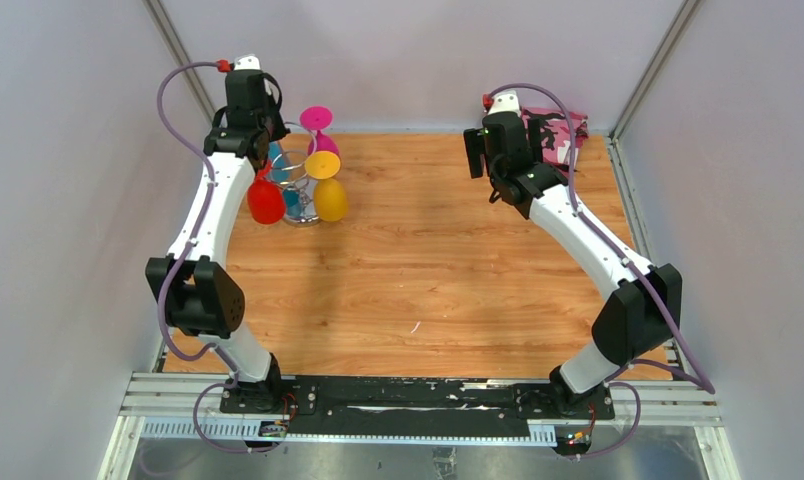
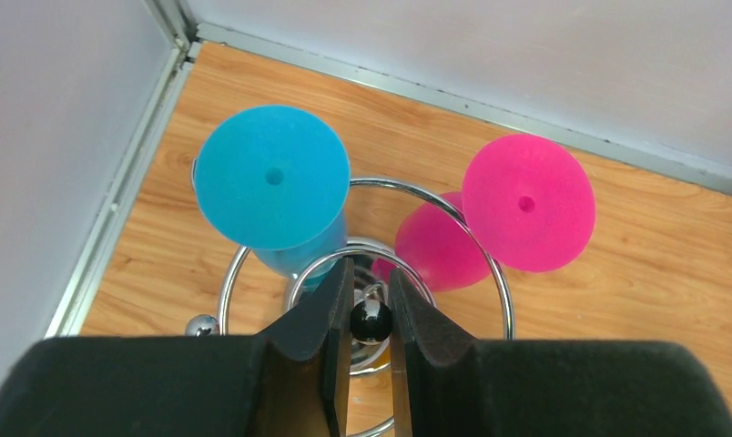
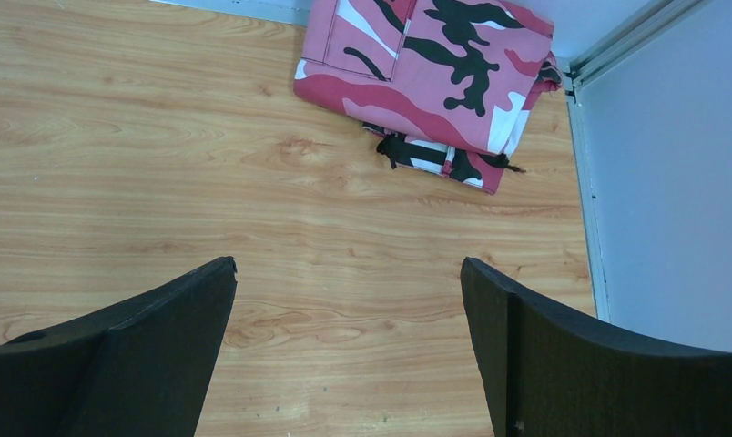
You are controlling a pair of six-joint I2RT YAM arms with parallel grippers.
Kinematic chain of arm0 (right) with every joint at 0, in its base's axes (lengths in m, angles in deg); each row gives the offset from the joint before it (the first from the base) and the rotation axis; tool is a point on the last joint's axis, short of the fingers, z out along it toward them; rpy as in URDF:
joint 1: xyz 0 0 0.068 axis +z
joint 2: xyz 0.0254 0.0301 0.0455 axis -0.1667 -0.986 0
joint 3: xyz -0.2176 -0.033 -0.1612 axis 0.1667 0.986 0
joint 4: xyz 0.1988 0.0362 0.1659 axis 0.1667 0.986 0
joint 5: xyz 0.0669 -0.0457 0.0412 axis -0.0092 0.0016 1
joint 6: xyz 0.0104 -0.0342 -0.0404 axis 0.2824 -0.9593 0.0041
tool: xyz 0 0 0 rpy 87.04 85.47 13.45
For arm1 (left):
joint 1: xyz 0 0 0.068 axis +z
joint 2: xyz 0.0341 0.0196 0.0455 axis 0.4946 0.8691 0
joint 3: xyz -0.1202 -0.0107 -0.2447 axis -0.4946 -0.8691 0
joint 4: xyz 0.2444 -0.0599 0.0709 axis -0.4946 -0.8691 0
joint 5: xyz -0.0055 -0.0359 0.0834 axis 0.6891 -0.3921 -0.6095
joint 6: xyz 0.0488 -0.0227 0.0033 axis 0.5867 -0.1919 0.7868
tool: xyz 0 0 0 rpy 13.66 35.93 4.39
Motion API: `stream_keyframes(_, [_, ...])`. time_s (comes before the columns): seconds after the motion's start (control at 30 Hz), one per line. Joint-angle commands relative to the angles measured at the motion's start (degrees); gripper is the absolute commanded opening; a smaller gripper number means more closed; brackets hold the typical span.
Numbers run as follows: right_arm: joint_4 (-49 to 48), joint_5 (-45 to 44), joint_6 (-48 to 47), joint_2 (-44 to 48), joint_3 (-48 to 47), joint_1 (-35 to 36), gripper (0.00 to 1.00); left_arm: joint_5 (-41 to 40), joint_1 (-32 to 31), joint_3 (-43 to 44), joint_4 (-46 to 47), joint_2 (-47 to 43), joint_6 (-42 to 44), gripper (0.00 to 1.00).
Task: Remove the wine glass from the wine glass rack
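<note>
The chrome wine glass rack (image 1: 300, 190) stands at the table's far left with several coloured wine glasses hanging upside down from it: red (image 1: 265, 203), yellow (image 1: 329, 198), pink (image 1: 316, 118) and blue (image 1: 278, 160). In the left wrist view the blue glass foot (image 2: 271, 177) and pink glass foot (image 2: 526, 202) sit above the rack's ring (image 2: 501, 273). My left gripper (image 2: 370, 273) is above the rack, shut on the black ball (image 2: 371, 320) at the top of its central post. My right gripper (image 3: 349, 273) is open and empty over bare wood.
A folded pink camouflage cloth (image 3: 426, 73) lies in the far right corner, also in the top view (image 1: 563, 135). Grey walls with metal rails close in the table on the left, back and right. The rack stands near the back left corner.
</note>
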Motion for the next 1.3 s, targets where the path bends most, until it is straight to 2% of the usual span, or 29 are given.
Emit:
stream_keyframes(0.0, [0.92,-2.00,1.03,0.49,0.27,-0.76,0.99,6.55,-1.10,0.01,3.28,-3.39,-2.41,0.00])
stream_keyframes(0.73, [0.93,-2.99,1.76,5.20,2.27,-1.62,0.99,10.14,-12.71,-1.51,5.88,-4.71,-4.15,0.00])
stream_keyframes(1.27, [0.89,-3.88,2.28,8.31,3.69,-2.46,0.99,10.24,-22.13,0.89,6.57,-0.91,-4.98,0.00])
